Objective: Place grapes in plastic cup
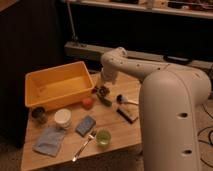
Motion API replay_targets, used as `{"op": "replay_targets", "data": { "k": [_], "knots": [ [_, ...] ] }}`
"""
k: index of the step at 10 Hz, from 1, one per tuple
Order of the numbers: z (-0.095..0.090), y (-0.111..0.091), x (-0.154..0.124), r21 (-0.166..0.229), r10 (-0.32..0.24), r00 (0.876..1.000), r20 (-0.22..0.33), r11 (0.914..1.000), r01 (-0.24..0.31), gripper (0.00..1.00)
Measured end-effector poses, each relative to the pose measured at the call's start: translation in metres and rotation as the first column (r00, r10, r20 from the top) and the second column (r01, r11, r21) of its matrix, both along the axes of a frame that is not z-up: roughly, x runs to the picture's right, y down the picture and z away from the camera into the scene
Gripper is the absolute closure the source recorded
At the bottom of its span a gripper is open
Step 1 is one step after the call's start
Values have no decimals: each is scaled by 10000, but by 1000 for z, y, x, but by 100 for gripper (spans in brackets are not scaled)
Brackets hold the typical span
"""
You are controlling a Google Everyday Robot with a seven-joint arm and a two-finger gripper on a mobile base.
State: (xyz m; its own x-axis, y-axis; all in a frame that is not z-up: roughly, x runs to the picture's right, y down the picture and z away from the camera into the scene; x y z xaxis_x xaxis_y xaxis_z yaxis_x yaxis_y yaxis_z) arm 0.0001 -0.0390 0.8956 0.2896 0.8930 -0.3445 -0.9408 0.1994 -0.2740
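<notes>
My gripper (101, 89) hangs at the end of the white arm, low over the table just right of the yellow bin. A small dark bumpy cluster, the grapes (103, 92), lies right under and against it; I cannot tell whether it is held. The plastic cup (103, 137), short and translucent light green, stands upright near the table's front edge, well in front of the gripper.
A yellow bin (55, 85) fills the back left. An orange-red fruit (88, 102) and a green vegetable (106, 100) lie beside the grapes. A white bowl (62, 118), dark container (38, 114), blue sponge (85, 125), blue cloth (49, 140), fork (82, 146) and black brush (127, 114) lie around.
</notes>
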Motion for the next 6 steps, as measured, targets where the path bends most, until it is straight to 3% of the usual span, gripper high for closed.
{"op": "replay_targets", "data": {
  "k": [3,6],
  "knots": [
    [11,4,-6,50,-71,9998,176,10000,70,35],
    [36,16,2,39,-72,9992,-400,10000,74,35]
  ]
}}
